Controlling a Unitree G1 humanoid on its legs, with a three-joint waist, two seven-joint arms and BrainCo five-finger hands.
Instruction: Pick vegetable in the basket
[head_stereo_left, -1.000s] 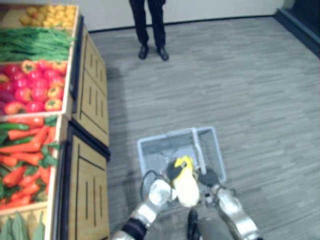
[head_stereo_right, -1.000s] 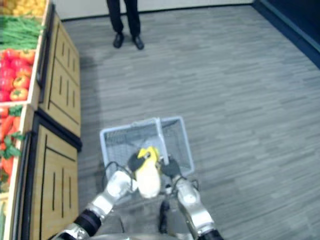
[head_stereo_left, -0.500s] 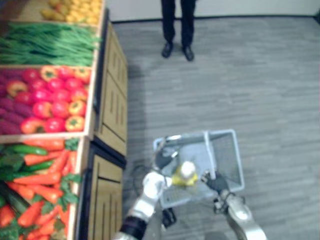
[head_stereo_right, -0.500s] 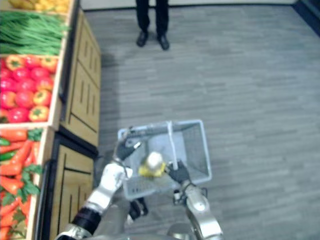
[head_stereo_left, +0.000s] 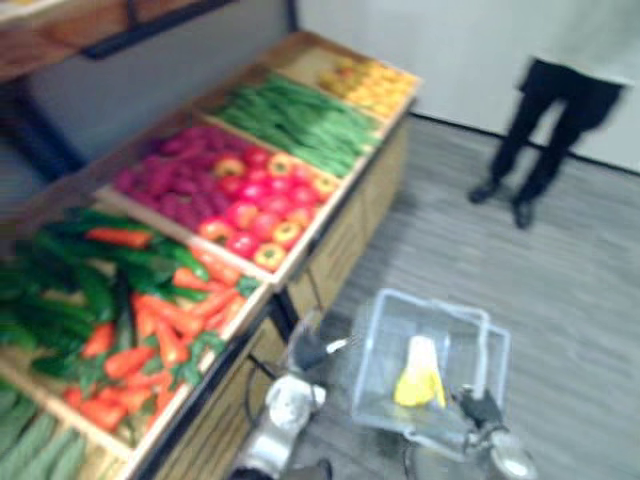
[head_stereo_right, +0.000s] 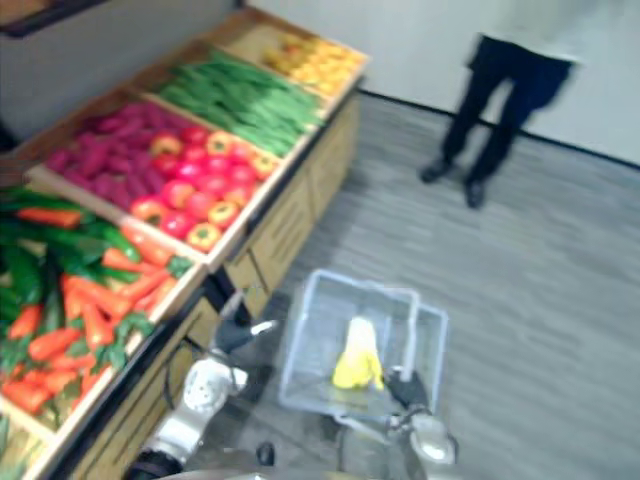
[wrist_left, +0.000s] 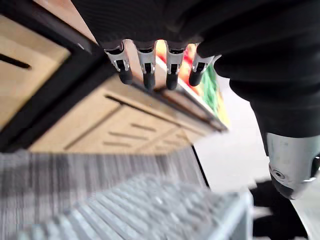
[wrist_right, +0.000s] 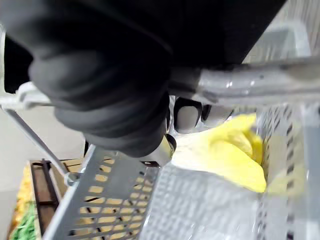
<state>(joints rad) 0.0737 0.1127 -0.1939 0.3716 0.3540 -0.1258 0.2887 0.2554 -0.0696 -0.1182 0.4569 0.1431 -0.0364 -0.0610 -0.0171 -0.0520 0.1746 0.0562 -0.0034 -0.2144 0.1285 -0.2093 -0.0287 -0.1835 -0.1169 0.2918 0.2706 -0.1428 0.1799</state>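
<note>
Since the job is getting a vegetable into the basket, here's how it sits, going left to right. On the robot's left is the long wooden produce stand, with orange carrots in the near bin, then round red and yellow peppers, then a pile of green beans.

The left hand hangs just beside the stand's front panel, below the carrot bin, between the stand and the basket. In its wrist view the fingers are straight and loose with nothing in them, so it's free to go for more produce.

Next is the light grey mesh shopping basket, held up clear of the floor. The pale yellow and white vegetable lies inside it, near the middle. It looks like a napa cabbage.

The right hand is at the basket's near edge, fingers curled round the grey handle bar, which is why the basket hangs level.

Far right, well apart, stands a person in dark trousers.

I'd say this item's done.
</note>
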